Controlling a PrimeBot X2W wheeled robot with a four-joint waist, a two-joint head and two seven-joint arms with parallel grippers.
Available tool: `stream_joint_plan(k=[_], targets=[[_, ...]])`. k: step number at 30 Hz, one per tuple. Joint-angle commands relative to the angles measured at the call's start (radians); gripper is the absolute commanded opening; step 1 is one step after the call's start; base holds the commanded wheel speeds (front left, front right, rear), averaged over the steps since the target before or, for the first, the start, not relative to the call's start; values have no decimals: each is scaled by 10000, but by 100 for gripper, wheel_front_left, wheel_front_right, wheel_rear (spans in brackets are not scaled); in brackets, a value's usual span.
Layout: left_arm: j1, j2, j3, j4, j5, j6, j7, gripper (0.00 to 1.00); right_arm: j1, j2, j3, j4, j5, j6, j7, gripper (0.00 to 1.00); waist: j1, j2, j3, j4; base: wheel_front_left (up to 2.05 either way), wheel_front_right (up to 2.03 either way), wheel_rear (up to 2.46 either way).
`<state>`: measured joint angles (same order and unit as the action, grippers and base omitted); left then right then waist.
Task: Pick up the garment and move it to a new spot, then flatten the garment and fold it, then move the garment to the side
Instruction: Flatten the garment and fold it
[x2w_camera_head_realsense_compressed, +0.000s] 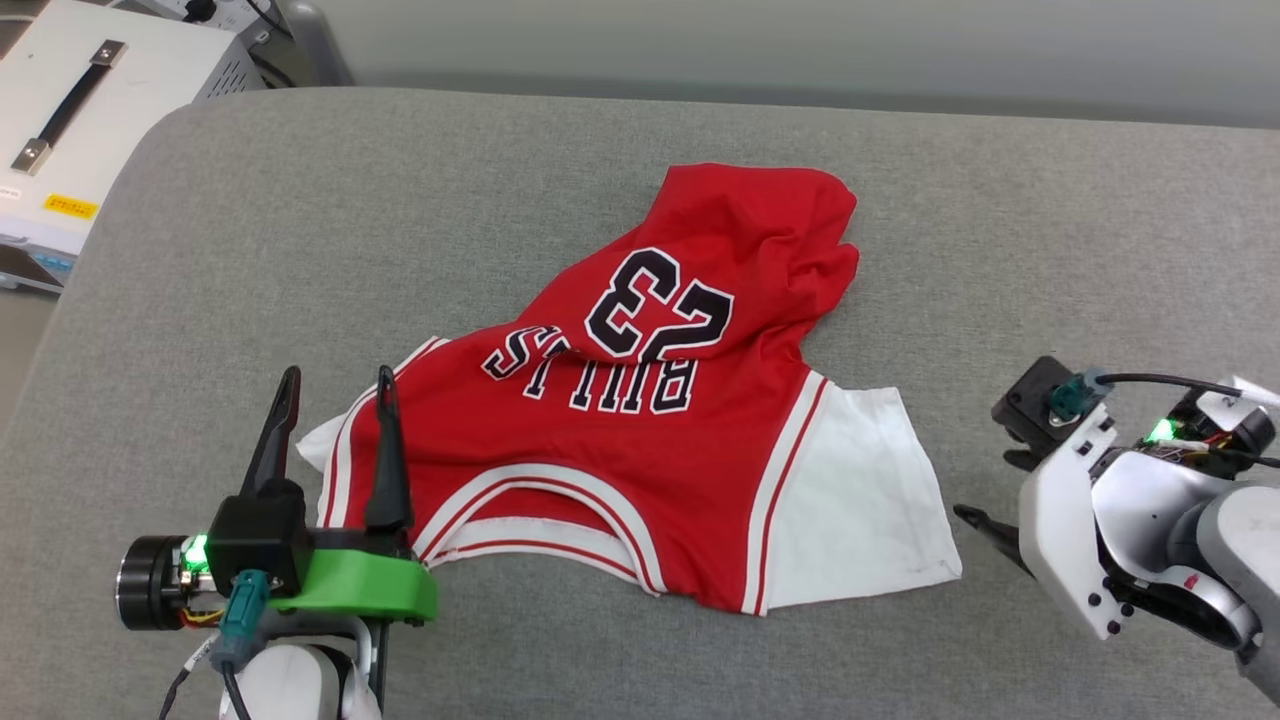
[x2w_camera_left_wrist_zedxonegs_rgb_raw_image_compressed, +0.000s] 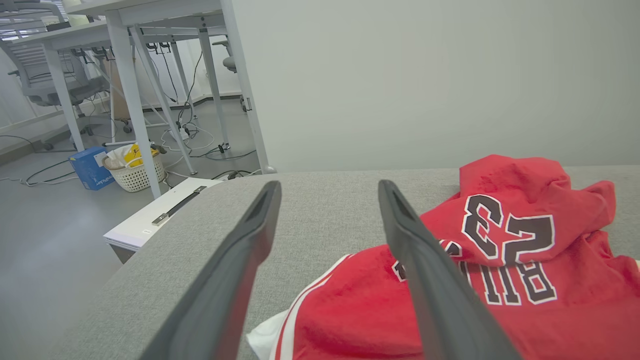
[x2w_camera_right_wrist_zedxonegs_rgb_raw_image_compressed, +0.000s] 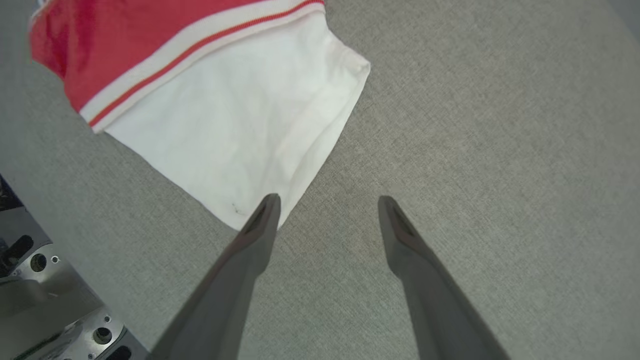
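L gripper (x2w_camera_head_realsense_compressed: 338, 375), spread and empty, hovers over the 8 o'clock sleeve (x2w_camera_head_realsense_compressed: 320, 445) of jersey (x2w_camera_head_realsense_compressed: 620, 440); R gripper (x2w_camera_right_wrist_zedxonegs_rgb_raw_image_compressed: 328, 200), also spread, sits by the 4 o'clock sleeve (x2w_camera_head_realsense_compressed: 870, 500). Jersey lies centre of table (x2w_camera_head_realsense_compressed: 300, 200), hem (x2w_camera_head_realsense_compressed: 790, 220) bunched at 12: a sleeves-only lift could leave it twisted.

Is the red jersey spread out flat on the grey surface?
No, the red jersey is crumpled, its far end bunched and folded over near the number 23.

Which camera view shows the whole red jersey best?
The head view: the whole garment lies on the grey surface, with both white sleeves and the number showing. The left wrist view gives part of its red body and the number. The right wrist view gives one white sleeve and some red.
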<state>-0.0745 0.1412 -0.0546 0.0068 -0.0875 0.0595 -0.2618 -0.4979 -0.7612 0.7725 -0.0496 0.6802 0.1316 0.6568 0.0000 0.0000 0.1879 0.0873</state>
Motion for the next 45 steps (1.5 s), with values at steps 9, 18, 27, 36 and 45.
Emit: stream_joint_plan(k=[9, 18, 27, 36, 45], targets=[[76, -489, -4, -152, 325, -199, 1, 100, -527, 893, 1553, 2302, 303, -9, -496, 100, 0, 0, 455, 290, 0, 0, 0], [303, -675, 220, -47, 414, -283, 1, 100, -887, 1274, 2508, 3763, 847, -9, -2443, 0, 0, 0, 170, 251, 0, 0, 0], [619, -715, 515, 112, 425, -384, 1, 100, -838, 361, 960, 3684, 1232, -9, -3847, 0, 0, 0, -311, 5, 0, 0, 0], [725, -766, 687, 415, 439, -515, 1, 100, 607, -454, -794, 4660, 2250, -9, -4022, 0, 0, 0, -383, -131, 0, 0, 0], [611, -741, 768, 771, 530, -717, 1, 100, 1536, -315, -1393, 6425, 2579, -9, -4241, 0, 0, 0, -419, -61, 0, 0, 0]])
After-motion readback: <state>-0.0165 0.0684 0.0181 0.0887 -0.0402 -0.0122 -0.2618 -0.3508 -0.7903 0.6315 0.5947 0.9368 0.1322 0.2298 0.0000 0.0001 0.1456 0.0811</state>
